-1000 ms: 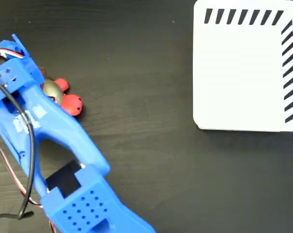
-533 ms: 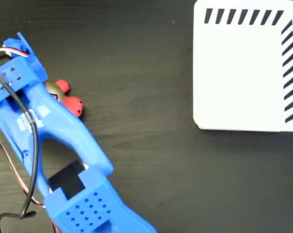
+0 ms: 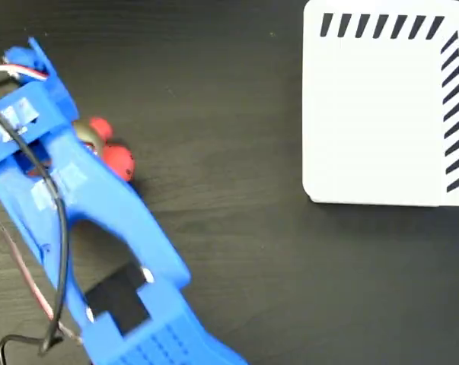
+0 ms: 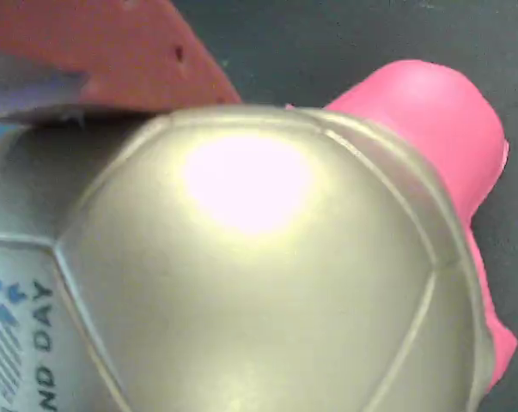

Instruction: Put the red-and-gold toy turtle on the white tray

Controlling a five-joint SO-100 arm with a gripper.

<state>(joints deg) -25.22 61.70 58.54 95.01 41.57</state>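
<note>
Closest to me, the turtle [image 4: 267,283] filled nearly the whole wrist view: its gold shell swelled up under the lens with a bright glare on top, a printed label sat at the lower left, and one pink-red limb stuck out at the upper right. A reddish slab, which I took to be one of my fingers [image 4: 95,56], lay along the top edge against the shell, but I could not tell from there whether my fingers were spread, pressed together, or already pinching the toy. In the fixed view my gripper [image 3: 33,135] sat over the turtle [image 3: 107,148] at the left of the dark table [image 3: 229,251], so only its gold edge and two red knobs peeked out beside my blue body. My worry was the shell: smooth, domed and rubbery, it could squirt sideways if I squeezed high on the curve, or slip out partway through the carry. Farther off, the tray [image 3: 381,114] lay well apart at the upper right, bare and white with black stripes on two edges. That long crossing gave a weak hold plenty of chance to fail, and a drop short would leave the toy on the table.
</note>
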